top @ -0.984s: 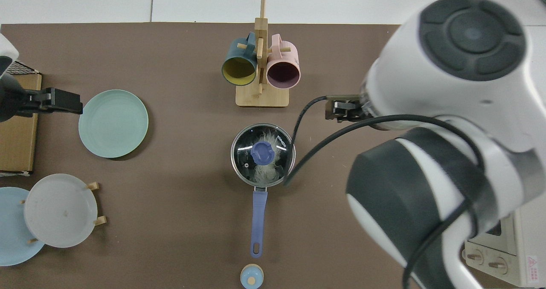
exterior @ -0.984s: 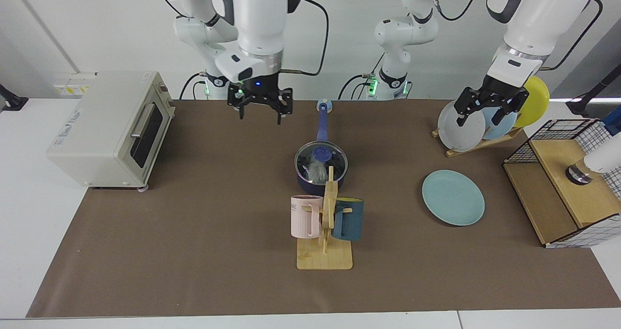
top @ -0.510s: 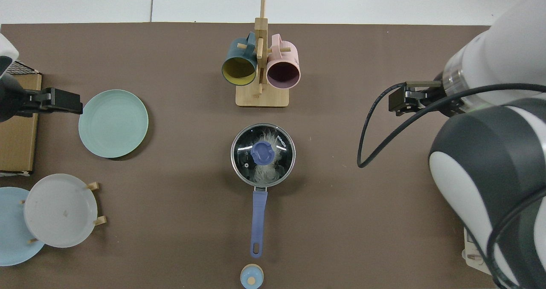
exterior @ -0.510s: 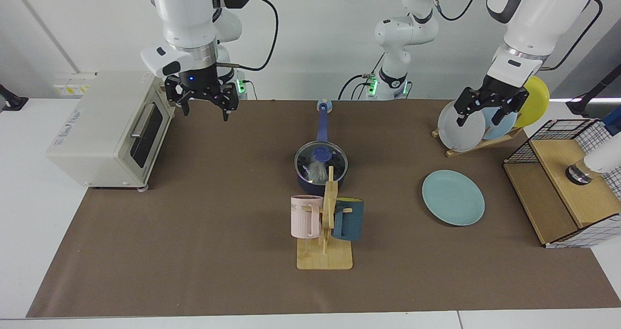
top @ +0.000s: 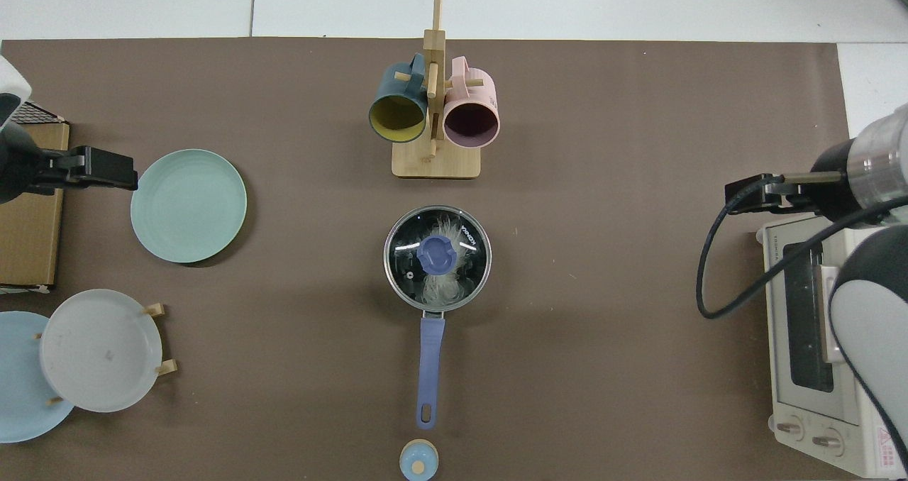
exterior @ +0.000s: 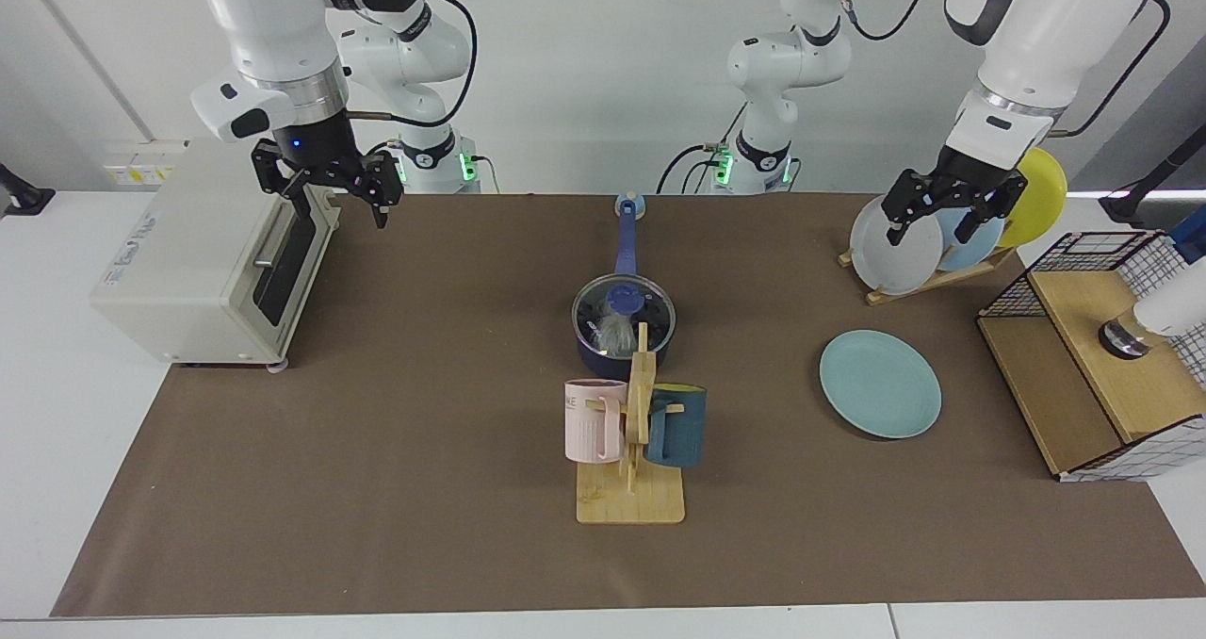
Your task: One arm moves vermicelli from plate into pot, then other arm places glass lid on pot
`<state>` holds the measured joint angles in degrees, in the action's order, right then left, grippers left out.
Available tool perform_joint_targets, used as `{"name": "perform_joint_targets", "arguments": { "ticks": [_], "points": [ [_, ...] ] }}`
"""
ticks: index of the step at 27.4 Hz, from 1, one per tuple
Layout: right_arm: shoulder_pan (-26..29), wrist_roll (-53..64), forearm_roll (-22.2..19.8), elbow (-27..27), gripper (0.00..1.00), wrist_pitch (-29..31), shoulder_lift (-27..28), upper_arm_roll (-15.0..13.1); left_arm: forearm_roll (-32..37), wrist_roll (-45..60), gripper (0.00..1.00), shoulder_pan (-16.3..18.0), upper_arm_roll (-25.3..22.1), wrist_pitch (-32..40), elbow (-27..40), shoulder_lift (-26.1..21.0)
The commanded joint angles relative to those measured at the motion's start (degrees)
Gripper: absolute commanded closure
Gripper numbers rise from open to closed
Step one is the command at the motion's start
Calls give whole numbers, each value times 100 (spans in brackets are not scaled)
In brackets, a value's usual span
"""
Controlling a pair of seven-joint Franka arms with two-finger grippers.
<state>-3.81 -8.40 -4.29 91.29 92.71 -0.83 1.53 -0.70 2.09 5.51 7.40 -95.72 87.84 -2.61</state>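
- Fingers of my right gripper [exterior: 339, 201] are spread and hold nothing; it hangs above the upper front edge of the toaster oven [exterior: 203, 248], at the facing view's left.
- Fingers of my left gripper [exterior: 933, 221] are also spread, empty, hanging in front of the upright grey plate [exterior: 895, 234] in the wooden plate rack [exterior: 928, 281], with the light blue plate [exterior: 975, 234] and yellow plate [exterior: 1041, 187] behind it.
- From above I see only the right arm's wrist and cable over the toaster oven [top: 809, 339] at one edge; the left arm's black part shows at the other edge, just beside the teal plate [top: 189, 206].
- Glass lid [top: 437, 257] sits flat on the pot [exterior: 617, 361], blue knob up, metal rim matching the pot's rim.
- Vermicelli [top: 441, 282] lies inside the pot, white strands visible through the glass.
- Pot handle [top: 429, 367] points away from the mug rack, toward a small blue-and-wood knobbed object [top: 418, 460] on the tabletop [exterior: 377, 450].
- The teal plate [exterior: 880, 384] lies flat and bare, well apart from the pot, near the wire basket with wooden box [exterior: 1098, 356].
- Mug rack [exterior: 631, 450] stands just beside the pot, carrying a pink mug [exterior: 594, 420] and a dark teal mug [exterior: 676, 425].
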Motion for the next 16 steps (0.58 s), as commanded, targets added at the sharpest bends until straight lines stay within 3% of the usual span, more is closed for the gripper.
{"name": "perform_joint_targets", "arguments": {
  "ticks": [1,6,11,16],
  "points": [
    [161,340,191,583,1,300,-330,-4,0,-15,0,-24,-28,-105,198,155],
    [82,340,191,496,1,169,-304,5,-9,-15,0,-24,-28,-105,198,155],
    [82,331,235,21,1,-297,-75,14,0,-15,0,-24,-28,-105,198,155],
    [91,348,332,-15,1,-342,-75,14,-9,-15,0,-24,-28,-105,198,155]
  ]
}}
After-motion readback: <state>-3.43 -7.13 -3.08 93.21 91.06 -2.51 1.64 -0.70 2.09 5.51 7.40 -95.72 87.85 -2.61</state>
